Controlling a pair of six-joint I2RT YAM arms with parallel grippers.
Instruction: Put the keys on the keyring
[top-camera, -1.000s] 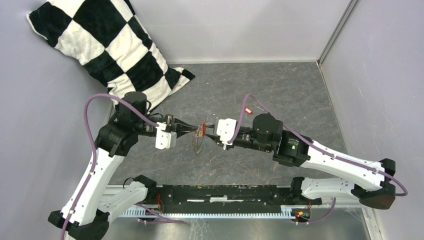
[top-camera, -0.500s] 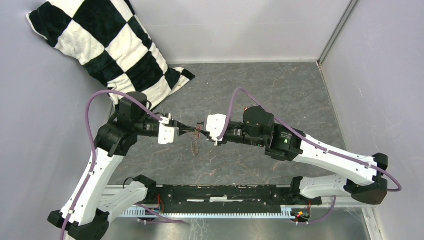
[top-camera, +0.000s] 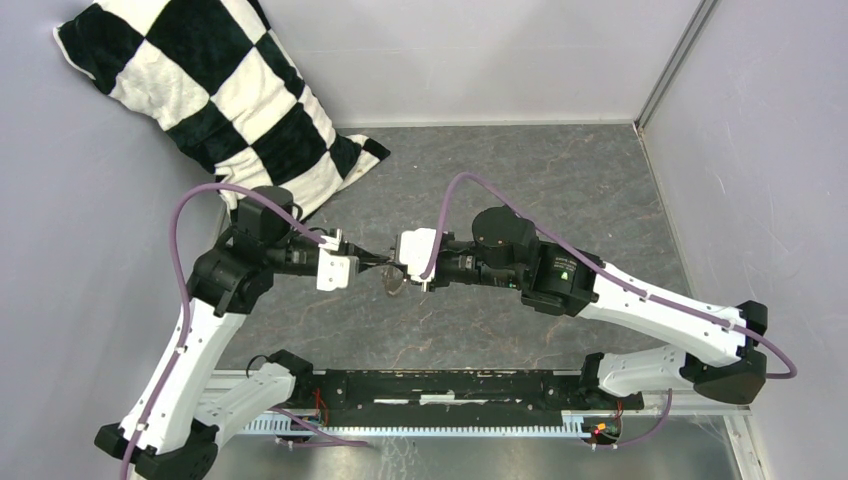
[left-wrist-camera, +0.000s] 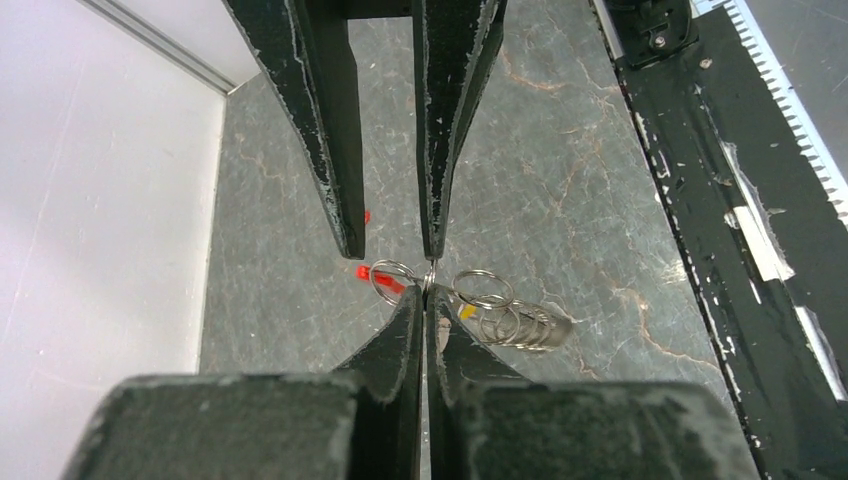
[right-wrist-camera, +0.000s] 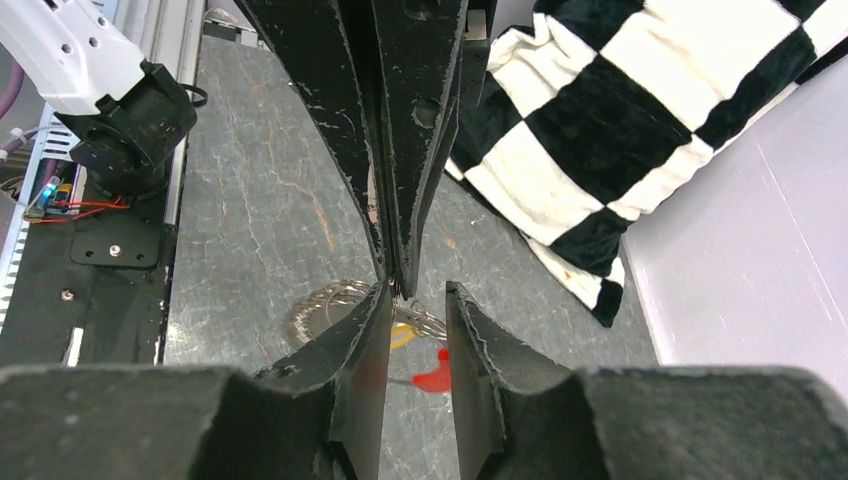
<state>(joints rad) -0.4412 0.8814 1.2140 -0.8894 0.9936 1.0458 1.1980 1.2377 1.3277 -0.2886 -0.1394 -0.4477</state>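
Note:
The keyring (left-wrist-camera: 505, 318), a cluster of grey wire loops, hangs at my left gripper (left-wrist-camera: 428, 292), whose jaws are shut on the wire between two loops. The ring also shows in the top view (top-camera: 393, 284) and in the right wrist view (right-wrist-camera: 322, 308). My right gripper (right-wrist-camera: 420, 292) is open, and one of its fingers is in line with the left gripper's shut tips (right-wrist-camera: 400, 285), the other off to one side. From the left wrist view the right gripper (left-wrist-camera: 392, 250) comes down from above. A yellow key head (left-wrist-camera: 467, 312) sits among the loops (right-wrist-camera: 403, 336). A red key (right-wrist-camera: 432, 378) lies under the right jaws (left-wrist-camera: 363, 271); I cannot tell if it is attached.
A black-and-white checked cushion (top-camera: 215, 95) lies at the back left, close behind the left arm. Grey walls close in the marbled table (top-camera: 560, 180). A black rail (top-camera: 450, 385) runs along the near edge. A small red speck (left-wrist-camera: 367, 215) lies on the table beyond the grippers.
My right arm has swung left until its open fingers come up to the left gripper's tips. The left gripper has stayed shut in place. The hanging ring cluster looks shorter than before.

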